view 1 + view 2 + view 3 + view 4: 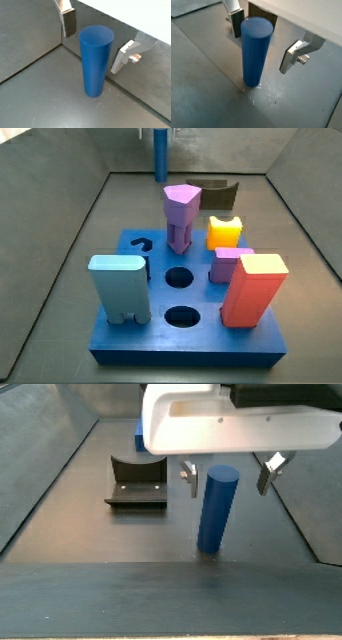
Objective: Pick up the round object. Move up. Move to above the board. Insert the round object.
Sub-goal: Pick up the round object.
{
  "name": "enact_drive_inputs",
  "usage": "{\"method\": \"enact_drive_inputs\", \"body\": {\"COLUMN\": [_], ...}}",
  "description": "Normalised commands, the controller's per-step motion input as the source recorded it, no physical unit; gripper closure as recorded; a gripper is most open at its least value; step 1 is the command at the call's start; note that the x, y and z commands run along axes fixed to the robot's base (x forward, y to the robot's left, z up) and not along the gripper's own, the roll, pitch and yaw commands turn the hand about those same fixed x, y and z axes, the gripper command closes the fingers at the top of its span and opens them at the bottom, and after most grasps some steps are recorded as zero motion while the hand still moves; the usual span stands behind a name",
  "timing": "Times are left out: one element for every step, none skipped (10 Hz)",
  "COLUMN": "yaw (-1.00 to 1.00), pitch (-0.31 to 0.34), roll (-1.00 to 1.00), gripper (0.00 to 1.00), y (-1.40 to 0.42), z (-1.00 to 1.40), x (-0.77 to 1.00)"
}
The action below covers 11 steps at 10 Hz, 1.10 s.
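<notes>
The round object point(95, 57) point(256, 50) is a tall dark-blue cylinder standing upright on the grey floor, at the far end of the bin in a side view point(162, 156). My gripper point(93, 50) point(260, 52) point(229, 482) is open and straddles its upper part. One finger point(69, 24) and the opposite finger point(122, 57) stand on either side, with a gap showing on each side. The board point(187, 343) is a bright-blue slab near the front of that side view, with two open round holes point(179, 278).
On the board stand a purple post point(181, 216), a light-blue block point(118, 285), an orange-red block point(257, 288) and a yellow piece point(225, 231). The dark fixture point(214, 194) point(136, 482) stands on the floor beside the cylinder. Grey bin walls close in the sides.
</notes>
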Motion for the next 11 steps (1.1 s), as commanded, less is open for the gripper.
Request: {"method": "enact_drive_inputs", "body": {"yaw": [0.00, 0.00, 0.00, 0.00, 0.00, 0.00, 0.00, 0.00, 0.00, 0.00, 0.00], "pitch": [0.000, 0.000, 0.000, 0.000, 0.000, 0.000, 0.000, 0.000, 0.000, 0.000, 0.000], "roll": [-0.03, -0.01, 0.00, 0.00, 0.00, 0.00, 0.00, 0.00, 0.00, 0.00, 0.00], "gripper": [0.00, 0.00, 0.00, 1.00, 1.00, 1.00, 1.00, 1.00, 1.00, 1.00, 1.00], "y": [0.00, 0.00, 0.00, 0.00, 0.00, 0.00, 0.00, 0.00, 0.00, 0.00, 0.00], "z": [-0.03, 0.00, 0.00, 0.00, 0.00, 0.00, 0.00, 0.00, 0.00, 0.00, 0.00], "x": [0.00, 0.00, 0.00, 0.00, 0.00, 0.00, 0.00, 0.00, 0.00, 0.00, 0.00]}}
